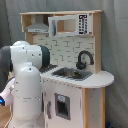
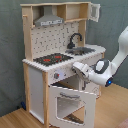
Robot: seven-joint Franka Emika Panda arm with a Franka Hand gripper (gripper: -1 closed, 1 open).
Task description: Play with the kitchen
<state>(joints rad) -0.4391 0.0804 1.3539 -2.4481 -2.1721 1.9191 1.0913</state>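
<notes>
**Reaching toward the open oven front**

Hovering at the front of the kitchen point(image 2: 55, 65), the gripper point(image 2: 75, 68) sits just below the counter edge and above the oven door point(image 2: 70, 103) in the second exterior view; whether its fingers are spread or closed cannot be told. Behind it the white arm point(image 2: 112, 62) bends away to the second exterior view's right.

That oven door hangs swung outward, its window frame facing the camera. On the counter above lie the red-ringed black hob point(image 2: 52, 59) and, farther back, the grey sink point(image 2: 82, 50) with the black faucet point(image 2: 75, 39). A tile-patterned back rises behind them, under the grey hood point(image 2: 49, 20).

In the first exterior view the arm's bulky white body point(image 1: 27, 80) fills the foreground left, hiding the hob side, while faucet point(image 1: 84, 59) and sink point(image 1: 72, 74) stay visible.
</notes>
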